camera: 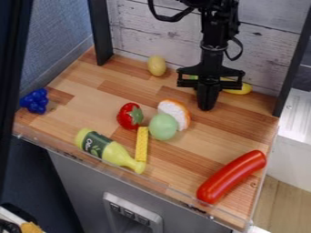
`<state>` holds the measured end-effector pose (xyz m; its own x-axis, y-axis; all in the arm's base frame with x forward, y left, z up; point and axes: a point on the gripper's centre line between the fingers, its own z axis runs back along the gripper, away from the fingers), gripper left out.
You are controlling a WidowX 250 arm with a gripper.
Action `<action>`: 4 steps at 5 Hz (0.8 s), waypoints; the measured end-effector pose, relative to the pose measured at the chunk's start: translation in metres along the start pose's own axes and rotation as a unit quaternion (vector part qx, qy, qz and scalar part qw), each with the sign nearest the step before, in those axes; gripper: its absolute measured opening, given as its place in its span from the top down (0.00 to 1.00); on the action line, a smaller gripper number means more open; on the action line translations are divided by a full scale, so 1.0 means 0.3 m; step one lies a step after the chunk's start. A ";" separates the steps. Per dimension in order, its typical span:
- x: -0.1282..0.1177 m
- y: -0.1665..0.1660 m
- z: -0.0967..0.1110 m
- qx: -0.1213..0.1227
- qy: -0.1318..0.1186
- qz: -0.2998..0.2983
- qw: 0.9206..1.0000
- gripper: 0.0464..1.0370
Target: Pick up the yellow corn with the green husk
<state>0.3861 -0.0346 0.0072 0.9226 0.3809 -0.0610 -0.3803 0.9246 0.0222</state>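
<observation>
The black gripper hangs at the back right of the wooden counter, its fingers together and pointing down, with nothing seen between them. Partly hidden behind it lies a yellow item, with a bit of green showing to its left. Left of the fingertips is an orange-edged white piece, overlapped by a pale green ball. A red strawberry-like toy with a green top lies left of these. Below it are a yellow textured stick and a yellow-green bottle on its side.
A brown-yellow potato-like toy sits near the back wall. Blue grapes are at the left edge, and a red sausage lies at the front right. A clear low rim runs along the front; dark posts flank the counter.
</observation>
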 end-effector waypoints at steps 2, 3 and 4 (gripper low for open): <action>0.019 -0.008 0.008 0.001 -0.001 -0.034 0.999 0.99; 0.007 0.010 0.027 0.013 0.023 -0.099 0.995 0.99; 0.021 0.024 0.106 0.017 0.036 -0.185 0.982 0.99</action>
<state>0.3912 -0.0255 0.0389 0.9898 0.0192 -0.1411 -0.0168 0.9997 0.0181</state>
